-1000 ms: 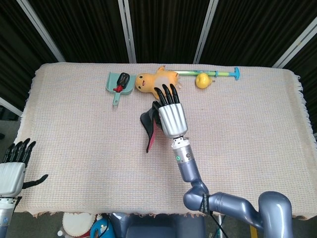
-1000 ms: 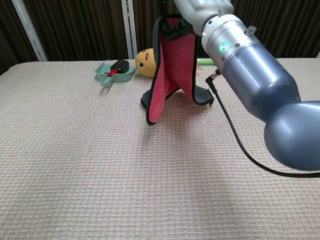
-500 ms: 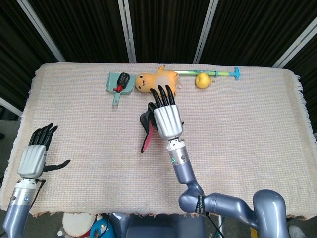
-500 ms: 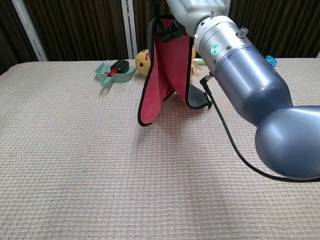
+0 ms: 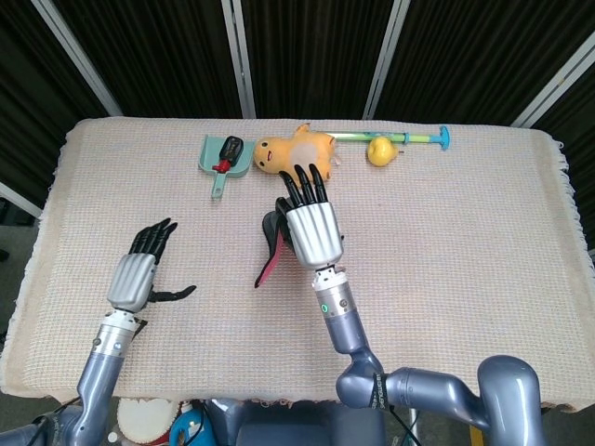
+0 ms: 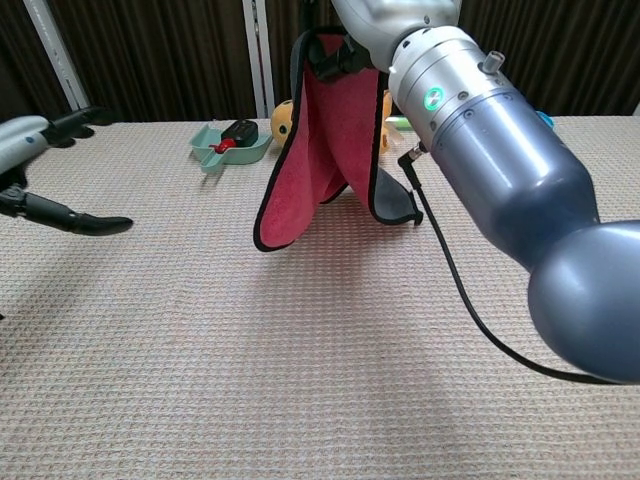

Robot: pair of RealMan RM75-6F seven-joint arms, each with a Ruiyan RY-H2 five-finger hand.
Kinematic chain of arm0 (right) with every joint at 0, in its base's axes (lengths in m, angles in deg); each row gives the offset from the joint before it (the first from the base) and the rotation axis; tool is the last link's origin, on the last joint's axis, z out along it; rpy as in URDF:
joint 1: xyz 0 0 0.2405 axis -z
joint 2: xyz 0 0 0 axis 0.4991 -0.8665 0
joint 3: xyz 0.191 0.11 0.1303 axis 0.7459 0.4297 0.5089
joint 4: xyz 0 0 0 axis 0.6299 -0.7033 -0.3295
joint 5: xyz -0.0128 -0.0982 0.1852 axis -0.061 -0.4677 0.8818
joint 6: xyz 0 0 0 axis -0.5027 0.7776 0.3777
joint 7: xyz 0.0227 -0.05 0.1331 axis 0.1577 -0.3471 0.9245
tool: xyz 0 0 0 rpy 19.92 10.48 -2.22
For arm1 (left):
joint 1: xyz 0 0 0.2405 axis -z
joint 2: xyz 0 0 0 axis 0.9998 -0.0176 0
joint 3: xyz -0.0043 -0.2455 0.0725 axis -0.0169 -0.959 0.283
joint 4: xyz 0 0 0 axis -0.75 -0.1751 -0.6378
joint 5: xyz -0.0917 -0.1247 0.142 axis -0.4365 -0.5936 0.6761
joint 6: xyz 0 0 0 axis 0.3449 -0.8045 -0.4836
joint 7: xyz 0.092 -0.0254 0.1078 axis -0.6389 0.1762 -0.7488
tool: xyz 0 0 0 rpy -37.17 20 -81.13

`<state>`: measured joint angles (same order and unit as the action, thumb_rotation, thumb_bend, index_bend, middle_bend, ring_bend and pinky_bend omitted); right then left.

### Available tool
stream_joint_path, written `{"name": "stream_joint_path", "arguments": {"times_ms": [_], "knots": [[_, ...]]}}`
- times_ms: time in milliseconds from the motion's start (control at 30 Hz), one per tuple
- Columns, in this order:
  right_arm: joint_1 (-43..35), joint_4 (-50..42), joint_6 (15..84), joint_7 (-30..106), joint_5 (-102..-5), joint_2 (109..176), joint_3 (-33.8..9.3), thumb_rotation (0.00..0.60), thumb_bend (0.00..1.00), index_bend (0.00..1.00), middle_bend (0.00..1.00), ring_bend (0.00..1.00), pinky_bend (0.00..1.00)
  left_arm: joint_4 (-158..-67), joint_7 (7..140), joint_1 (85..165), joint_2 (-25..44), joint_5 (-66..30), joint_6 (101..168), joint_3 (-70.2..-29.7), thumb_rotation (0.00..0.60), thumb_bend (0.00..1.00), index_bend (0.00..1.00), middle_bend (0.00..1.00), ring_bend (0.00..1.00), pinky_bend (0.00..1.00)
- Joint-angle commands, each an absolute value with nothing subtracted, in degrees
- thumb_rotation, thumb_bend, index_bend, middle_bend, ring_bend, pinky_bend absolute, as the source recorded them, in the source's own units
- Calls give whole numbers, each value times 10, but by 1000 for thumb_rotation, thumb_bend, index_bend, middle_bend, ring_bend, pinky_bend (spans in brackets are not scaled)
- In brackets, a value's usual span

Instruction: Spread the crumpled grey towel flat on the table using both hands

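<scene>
The towel (image 6: pixel 320 140), grey outside and red inside, hangs in folds from my right hand (image 5: pixel 311 232). That hand grips its top edge above the table's middle. The towel's lower right corner rests on the table, and its red flap (image 5: pixel 268 263) swings free to the left. In the chest view the right hand's base (image 6: pixel 395 18) shows at the top edge, with its black thumb against the towel's red side. My left hand (image 5: pixel 139 275) hovers over the left part of the table with fingers spread and nothing in it, well clear of the towel. In the chest view its fingers (image 6: pixel 60 212) enter from the left edge.
Along the far edge lie a teal dustpan with a small brush (image 5: pixel 223 153), a yellow plush toy (image 5: pixel 288 149), a yellow fruit (image 5: pixel 378 150) and a green-blue stick (image 5: pixel 414 138). A black cable (image 6: pixel 470 290) hangs from my right forearm. Beige woven cloth (image 5: pixel 465 242) covers the table.
My left hand has come in from the near left corner toward the table's middle. My right hand has shifted slightly left, and the towel's red flap has swung out leftward.
</scene>
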<state>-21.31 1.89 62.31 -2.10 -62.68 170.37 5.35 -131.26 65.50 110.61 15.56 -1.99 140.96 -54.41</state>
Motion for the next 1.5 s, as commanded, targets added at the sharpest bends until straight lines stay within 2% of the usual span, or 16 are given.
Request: {"name": "stream_joint_path", "arguments": {"times_ms": [33, 433, 800, 1000, 1133, 1233, 1400, 1500], "knots": [[-213, 23, 626, -23, -625, 1704, 51, 600, 601, 553, 196, 95, 65, -1307, 632, 1125, 187, -35, 1396, -544, 600, 36, 0, 0, 0, 0], [-215, 34, 636, -39, -624, 1703, 43, 600, 601, 553, 196, 95, 65, -1277, 605, 1161, 287, -61, 1398, -556, 600, 39, 0, 0, 0, 0], [-214, 45, 645, -47, -625, 1701, 35, 600, 601, 553, 196, 95, 65, -1249, 579, 1194, 339, -78, 1391, -570, 600, 51, 8, 0, 0, 0], [-211, 55, 649, -48, -624, 1696, 34, 600, 601, 552, 196, 95, 65, -1237, 575, 1202, 351, -81, 1393, -573, 600, 118, 48, 0, 0, 0], [-207, 62, 652, -49, -625, 1690, 31, 600, 601, 553, 196, 95, 65, -1233, 580, 1205, 351, -82, 1396, -577, 600, 210, 148, 0, 0, 0], [-204, 66, 654, -49, -625, 1685, 29, 600, 600, 552, 196, 95, 65, -1232, 586, 1206, 347, -80, 1399, -580, 600, 268, 298, 0, 0, 0], [-198, 72, 656, -49, -621, 1679, 28, 600, 601, 553, 196, 95, 65, -1235, 593, 1211, 338, -77, 1397, -584, 600, 298, 445, 0, 0, 0], [-196, 71, 657, -49, -619, 1676, 27, 600, 601, 553, 196, 95, 65, -1241, 593, 1214, 333, -76, 1396, -584, 600, 298, 488, 0, 0, 0]]}}
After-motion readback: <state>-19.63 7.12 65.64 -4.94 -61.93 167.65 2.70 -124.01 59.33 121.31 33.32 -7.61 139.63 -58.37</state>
